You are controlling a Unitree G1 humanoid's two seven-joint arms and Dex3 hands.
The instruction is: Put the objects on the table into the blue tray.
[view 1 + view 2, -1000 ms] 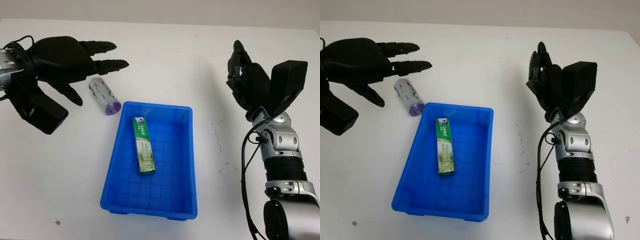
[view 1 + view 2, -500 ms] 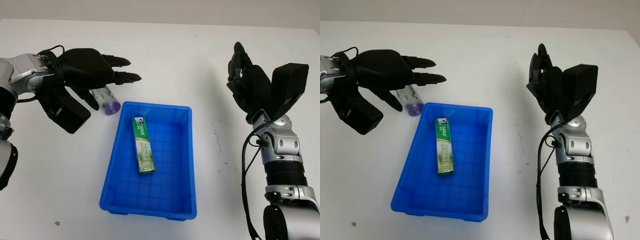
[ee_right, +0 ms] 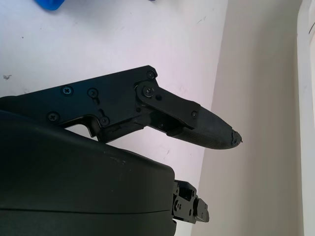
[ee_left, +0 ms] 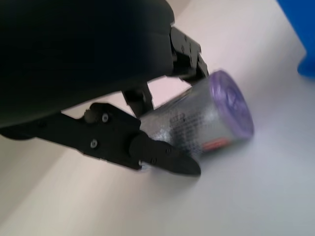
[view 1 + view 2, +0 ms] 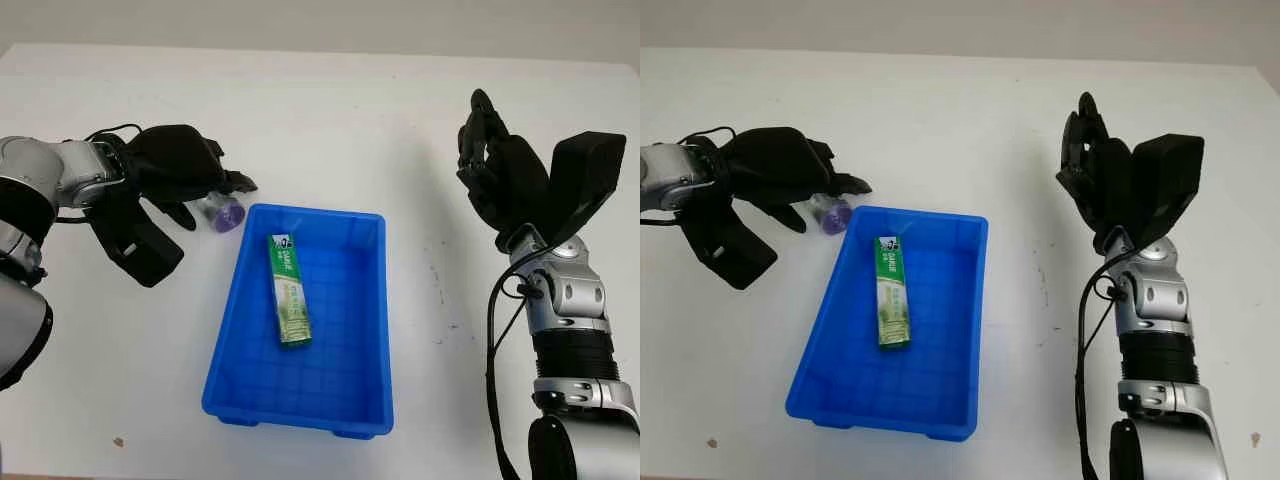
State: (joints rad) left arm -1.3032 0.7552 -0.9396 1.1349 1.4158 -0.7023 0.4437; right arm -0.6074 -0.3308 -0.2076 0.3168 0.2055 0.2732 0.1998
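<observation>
Left hand [image 5: 175,170] curls round the purple-capped bottle [image 4: 206,120] lying on the worktop [image 5: 330,120], cap end twd the blue tray [image 5: 360,330] just beside. Right hand [image 5: 505,180] open, raised far side.

tray [image 5: 366,330]: was bright blue, with a faint grid on its floor
box [image 5: 287,290]: was green with white lettering and a pale end panel
bottle [image 4: 206,118]: was silvery with small dark print, a red mark and a purple cap
left hand [image 5: 178,170]: was matte black, with a silver-grey forearm joint behind it
right hand [image 5: 500,175]: was black, above a silver and black ribbed forearm with black cables
table [image 5: 330,120]: was white, with a few small dark specks
</observation>
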